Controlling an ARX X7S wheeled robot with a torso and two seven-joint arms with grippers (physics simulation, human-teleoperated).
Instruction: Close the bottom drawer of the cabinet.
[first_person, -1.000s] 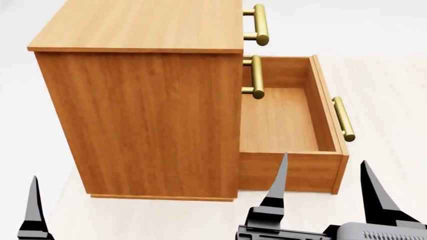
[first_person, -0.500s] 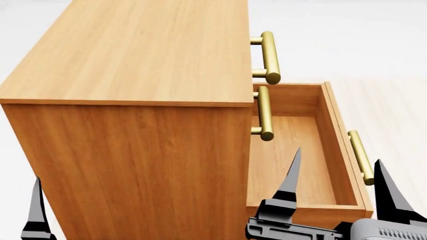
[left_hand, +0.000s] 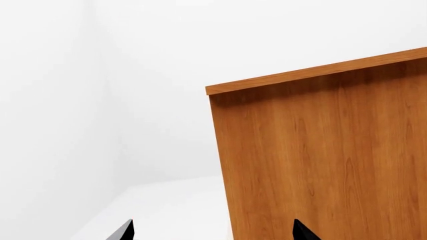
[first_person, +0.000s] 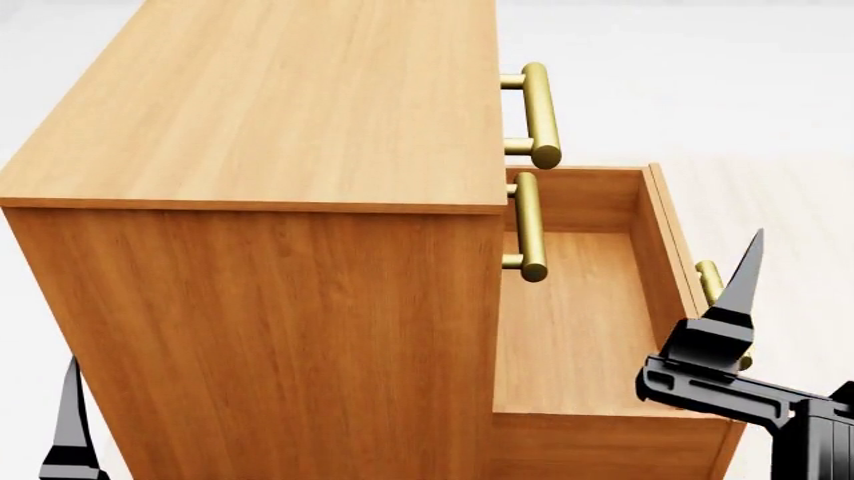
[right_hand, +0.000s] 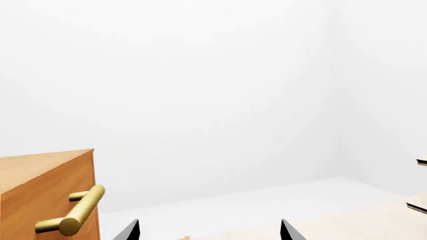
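The bottom drawer (first_person: 587, 300) is standing pulled well out of the cabinet (first_person: 267, 200), its orange-brown tray lying open to the head view with nothing showing inside it. Its brass bar handle (first_person: 711, 280) is running along the outer face of the drawer front, and the right gripper (first_person: 787, 330) is hovering right at that front, one black fingertip (first_person: 745, 275) crossing over the handle in the picture; whether it is touching the brass cannot be told. In the right wrist view the two fingertips are showing spread wide apart with bare space between them, gripping nothing. The same view is catching a brass handle (right_hand: 73, 217) of an upper drawer on the cabinet's front.

The two upper drawers are sitting shut, their brass handles (first_person: 538, 115) stacked above the open tray. No tabletop is showing; the cabinet is standing on a pale floor (first_person: 774, 190).

The left gripper (left_hand: 210, 234) is hanging beside the cabinet's wood-grain side panel, apart from it, with its two tips spread wide and nothing between them.
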